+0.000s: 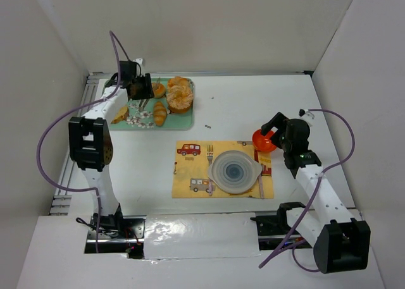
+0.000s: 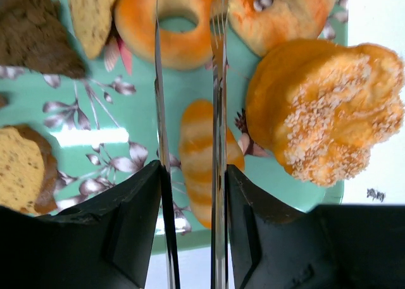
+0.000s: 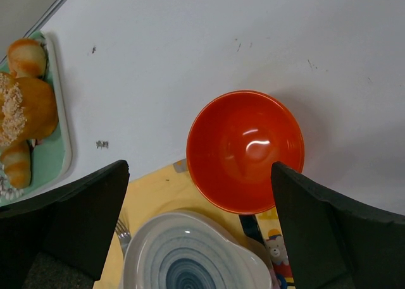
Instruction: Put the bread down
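the left hand (image 2: 193,172) is clamped on a pair of metal tongs (image 2: 218,80). its black fingers press the handles from both sides, and the two thin blades run forward with a narrow gap between them. the hand hangs over a teal flowered tray (image 2: 190,90) at the far left of the worktop (image 1: 253,99). directly below the gap lies a striped croissant (image 2: 202,169). a ring doughnut (image 2: 174,23) sits past it near the blade tips, and a large sesame-topped bun (image 2: 323,112) lies to the right.

the bread (image 2: 22,169), a flat slice with tan crumb and a dark crust, lies on the tray well to the left of the blades, at the tray's near left corner (image 1: 120,115). a smaller tan slice (image 2: 92,14) and a dark brown loaf piece (image 2: 31,36) lie beyond it.

the right hand (image 3: 199,169) has its fingers spread wide and holds nothing, hovering over an orange bowl (image 3: 245,151). beside the bowl is a round grey plate (image 1: 235,172) on a yellow placemat (image 1: 190,169).

risks, as a judgement: the tongs line up with the croissant, so squeezing here would likely lift the wrong pastry. the bread is flat and low, so the blades may skate over it or scrape the tray. a loose pinch could drop it on the way to the plate.
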Robot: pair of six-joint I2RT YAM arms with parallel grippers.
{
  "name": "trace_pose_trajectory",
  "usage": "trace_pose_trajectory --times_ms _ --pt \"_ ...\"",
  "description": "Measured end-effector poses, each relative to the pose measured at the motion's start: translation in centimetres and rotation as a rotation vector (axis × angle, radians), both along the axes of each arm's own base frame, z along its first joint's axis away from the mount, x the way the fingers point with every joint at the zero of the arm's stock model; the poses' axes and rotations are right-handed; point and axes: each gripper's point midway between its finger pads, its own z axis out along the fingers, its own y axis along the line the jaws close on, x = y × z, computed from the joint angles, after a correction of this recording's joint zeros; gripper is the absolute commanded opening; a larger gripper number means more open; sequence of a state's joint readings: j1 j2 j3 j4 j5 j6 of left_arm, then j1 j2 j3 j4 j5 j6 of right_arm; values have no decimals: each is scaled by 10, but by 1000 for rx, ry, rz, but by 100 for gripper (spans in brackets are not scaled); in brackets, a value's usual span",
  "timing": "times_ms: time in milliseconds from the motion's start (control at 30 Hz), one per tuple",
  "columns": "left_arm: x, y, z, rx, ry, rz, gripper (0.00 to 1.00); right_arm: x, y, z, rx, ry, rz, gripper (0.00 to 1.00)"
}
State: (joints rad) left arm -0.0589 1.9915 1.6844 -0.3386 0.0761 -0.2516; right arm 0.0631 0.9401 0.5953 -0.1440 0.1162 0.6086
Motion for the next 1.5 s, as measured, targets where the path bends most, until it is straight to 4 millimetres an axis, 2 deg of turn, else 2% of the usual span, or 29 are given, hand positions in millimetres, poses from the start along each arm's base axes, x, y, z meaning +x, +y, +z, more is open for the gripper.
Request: trace_pose_trajectory --times_ms 200,333,433,533,633,700,767,867,933,1033,1200,1500 --pt "-22 -2 -16 -34 67 28 53 -1 0 8 2 -26 0 100" --pt "-52 6 -14 -45 96 62 53 -2 0 13 3 -41 1 100" --pt "-76 13 3 -46 77 90 53 -2 1 13 5 -42 5 100" --pt "-97 22 29 -39 31 123 53 -2 3 13 10 -41 14 100" --pt "-111 35 54 -17 -13 167 53 -3 5 13 15 -42 24 100" --pt "-115 46 60 0 -24 202 53 -3 6 12 18 -41 30 100" --pt "-120 55 57 18 -6 231 53 -3 8 12 24 -40 41 100" --pt "-134 67 38 53 61 271 53 -4 10 10 28 -35 50 100" --pt "-144 71 26 76 108 287 53 -5 11 8 30 -31 55 100" --pt "-150 76 19 104 141 303 53 -5 12 7 33 -29 61 100" --pt "-150 76 12 149 159 308 53 -5 12 7 35 -30 64 100" --pt "-148 64 -19 227 243 267 52 -5 12 7 34 -29 63 100"
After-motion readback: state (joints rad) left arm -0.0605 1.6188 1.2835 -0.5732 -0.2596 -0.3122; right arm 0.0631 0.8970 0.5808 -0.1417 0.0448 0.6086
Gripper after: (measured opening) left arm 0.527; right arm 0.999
